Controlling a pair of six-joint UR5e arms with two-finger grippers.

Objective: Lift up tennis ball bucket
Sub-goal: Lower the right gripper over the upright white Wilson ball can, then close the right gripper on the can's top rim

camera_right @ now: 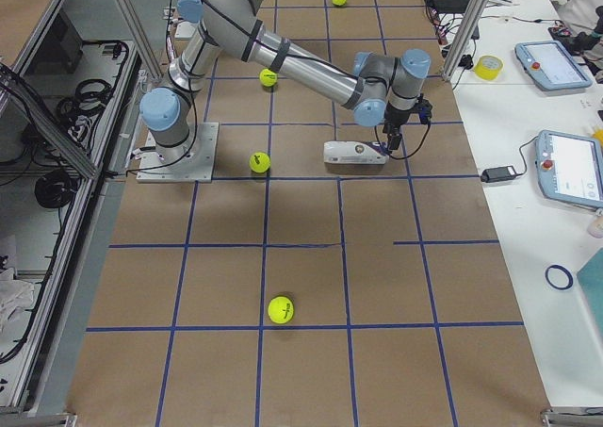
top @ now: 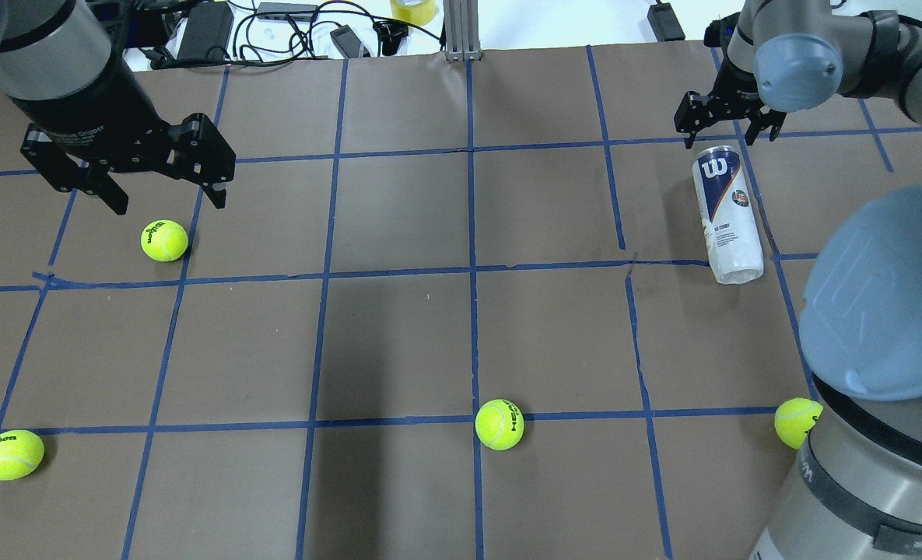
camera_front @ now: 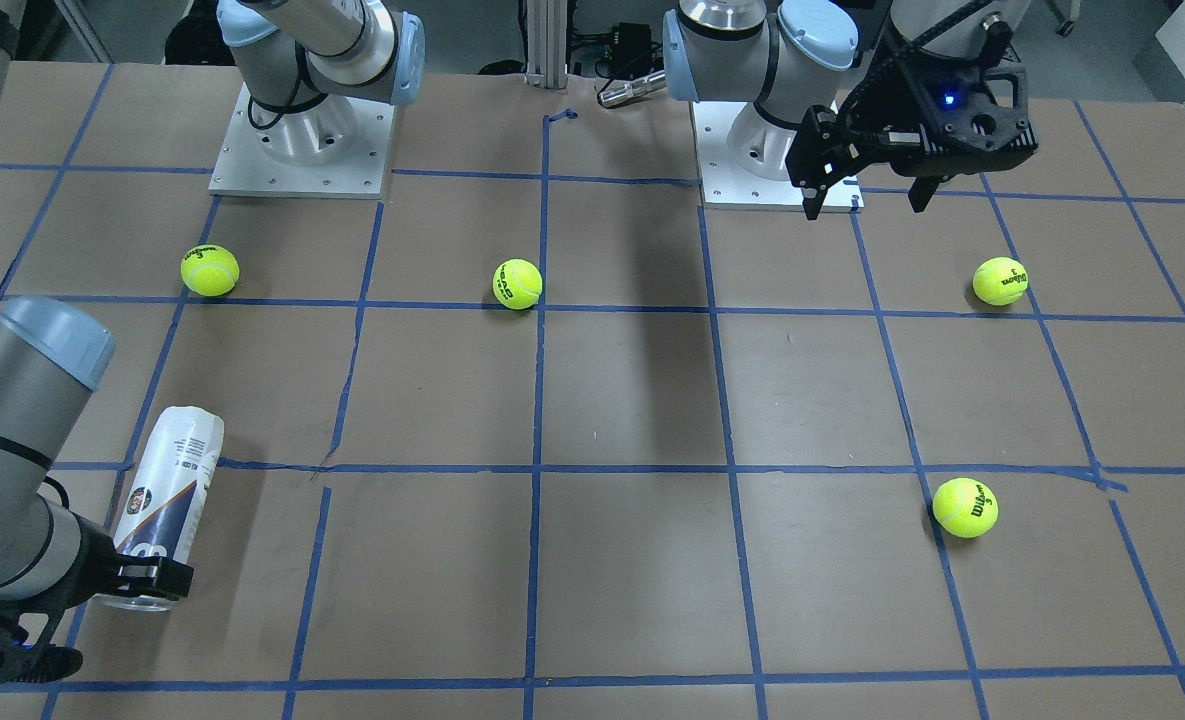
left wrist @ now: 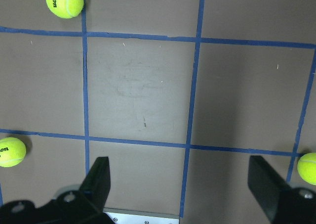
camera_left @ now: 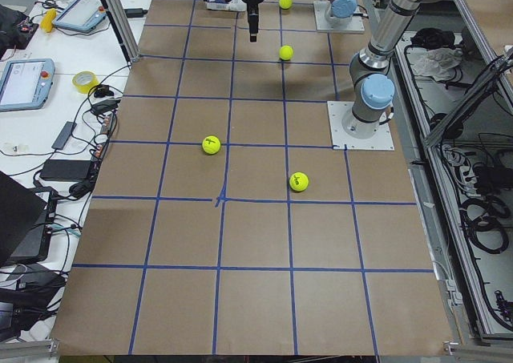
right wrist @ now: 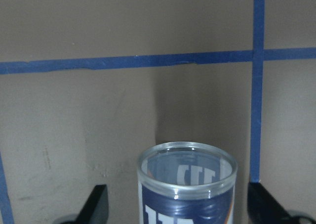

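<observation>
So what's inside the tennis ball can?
The tennis ball can has a clear rim, and no ball shows at that end. Its label covers the rest, so I cannot tell if balls are inside.

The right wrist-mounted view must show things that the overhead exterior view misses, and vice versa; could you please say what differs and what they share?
Only the wrist view: the clear rim of the tennis ball bucket seen end-on, with gaps between it and the fingers of the open right gripper on either side. Only the overhead: the bucket's whole length lying on its side, four tennis balls, and the open left gripper above the table. Both: bucket, right gripper, taped table.
</observation>
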